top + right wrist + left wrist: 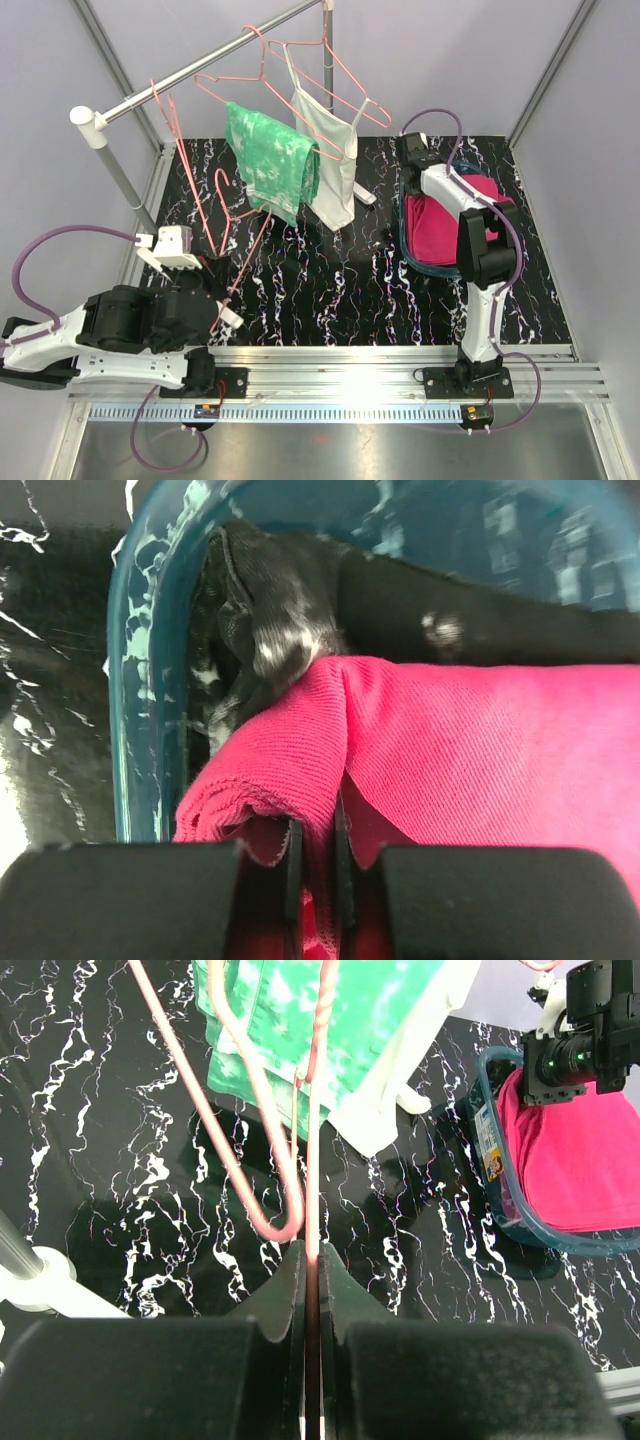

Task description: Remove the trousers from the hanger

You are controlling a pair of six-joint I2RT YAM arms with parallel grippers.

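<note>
The mottled green and white trousers [268, 160] [330, 1020] hang over a pink wire hanger [225, 85] on the rail. My left gripper [229, 316] [312, 1252] is shut on a thin pink hanger wire [314, 1160] that runs up toward them; a hook of pink wire [272, 1222] curls just ahead of the jaws. The magenta-pink trousers [440, 230] [480, 740] lie in a blue basket [408, 250] [140, 680]. My right gripper [412, 195] [318, 825] is shut on a fold of them. The black speckled trousers [290, 610] lie beneath, in the same basket.
A white strappy tank top [335, 160] hangs on another pink hanger beside the green trousers. The metal rail [190, 72] slopes from a white post [100, 140] at the left. A further pink hanger [180, 150] dangles near that post. Grey walls enclose the black marbled table [330, 290].
</note>
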